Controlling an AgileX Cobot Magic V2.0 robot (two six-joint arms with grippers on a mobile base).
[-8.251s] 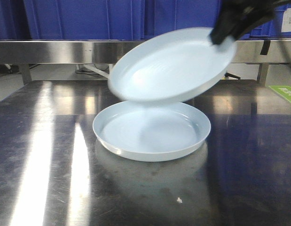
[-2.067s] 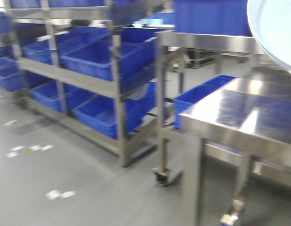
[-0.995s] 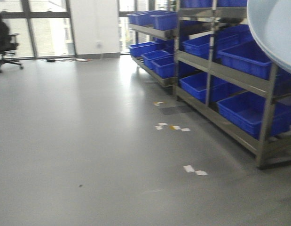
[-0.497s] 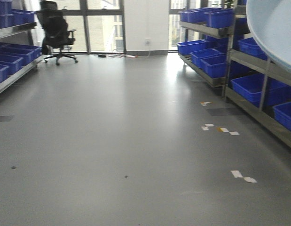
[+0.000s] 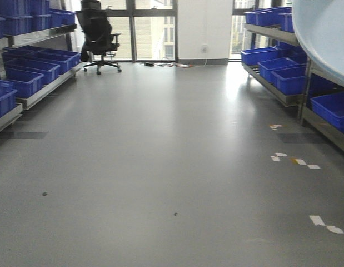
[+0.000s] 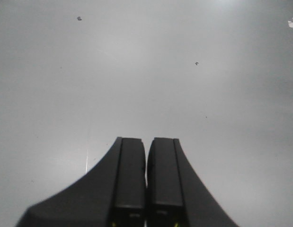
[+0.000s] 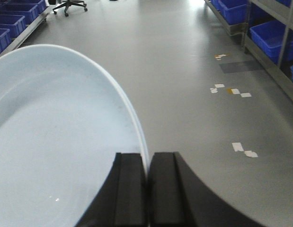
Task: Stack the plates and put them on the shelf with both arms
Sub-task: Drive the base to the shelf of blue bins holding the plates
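- Fingers (image 7: 129,189) of the right gripper (image 7: 147,161) are clamping flat on the rim of a plate (image 7: 56,142), black pads pressed to either side of its thin edge.
- No second plate is nesting inside it.
- Held out ahead of the wrist and clear of the ground, the plate is tilting slightly, with its shallow pale bluish-white bowl spreading to the left of the grip.
- On the other arm, the left gripper (image 6: 146,146) is pointing down at bare ground with its two black fingers (image 6: 129,184) pressed together and nothing between them.
- In the front view the plate's curved rim is still filling the upper right corner, as it was half a second earlier.
- Everything behind it is sliding rightward: the black office chair (image 5: 99,33) is now sitting nearer the centre of the far wall, and more of the left-hand shelving (image 5: 46,89) is coming into the picture.
- Smooth grey floor (image 5: 160,167) is stretching away with a soft sheen, marked by a few dark specks and torn scraps of pale tape (image 5: 294,161).
- Blue plastic bins (image 5: 27,72) are lining steel racks down both sides of the aisle, and tall windows (image 5: 149,28) are glowing beyond the chair.
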